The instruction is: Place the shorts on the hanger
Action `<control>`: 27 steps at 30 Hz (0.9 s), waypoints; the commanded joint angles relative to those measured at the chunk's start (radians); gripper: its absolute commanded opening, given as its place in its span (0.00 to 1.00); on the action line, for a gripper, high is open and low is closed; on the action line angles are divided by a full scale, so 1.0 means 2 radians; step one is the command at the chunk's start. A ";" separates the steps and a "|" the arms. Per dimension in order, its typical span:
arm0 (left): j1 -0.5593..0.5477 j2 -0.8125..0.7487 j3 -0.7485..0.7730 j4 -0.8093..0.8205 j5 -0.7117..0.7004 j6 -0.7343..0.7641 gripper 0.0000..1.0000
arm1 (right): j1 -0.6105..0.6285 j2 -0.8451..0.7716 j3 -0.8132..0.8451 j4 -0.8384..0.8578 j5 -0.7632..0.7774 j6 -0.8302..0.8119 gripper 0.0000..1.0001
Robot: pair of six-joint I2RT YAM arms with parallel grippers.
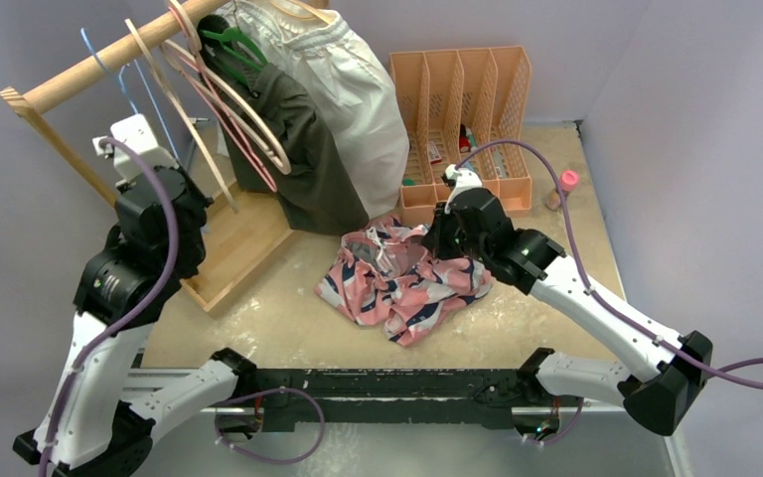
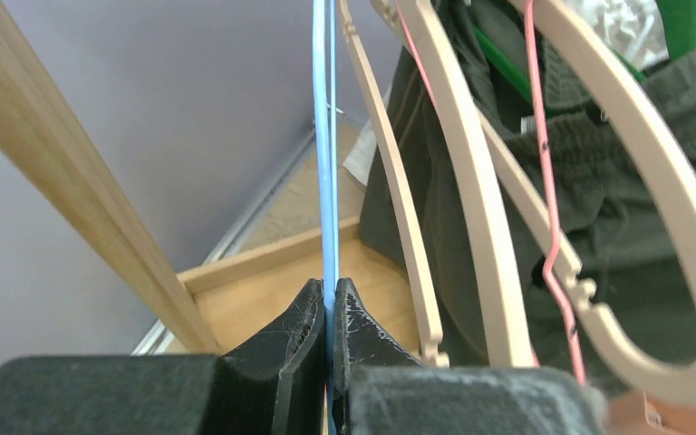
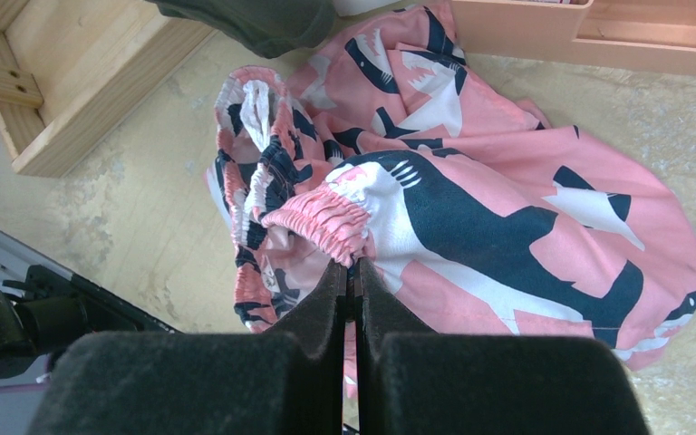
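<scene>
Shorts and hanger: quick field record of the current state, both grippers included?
shorts: crumpled on the table, front of centre
hanger: blue wire, by the wooden rail, left of the beige hangers
left gripper: shut on hanger wire
right gripper: shut on shorts, at the elastic waistband
status: shorts not yet on hanger

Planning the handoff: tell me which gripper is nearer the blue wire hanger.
Left. The left gripper is shut on the hanger; the right gripper grips the shorts, away on the table.
</scene>
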 commanded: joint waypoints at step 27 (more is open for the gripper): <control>0.002 -0.203 0.079 -0.030 0.267 -0.063 0.00 | 0.002 0.016 0.070 -0.034 0.023 -0.012 0.00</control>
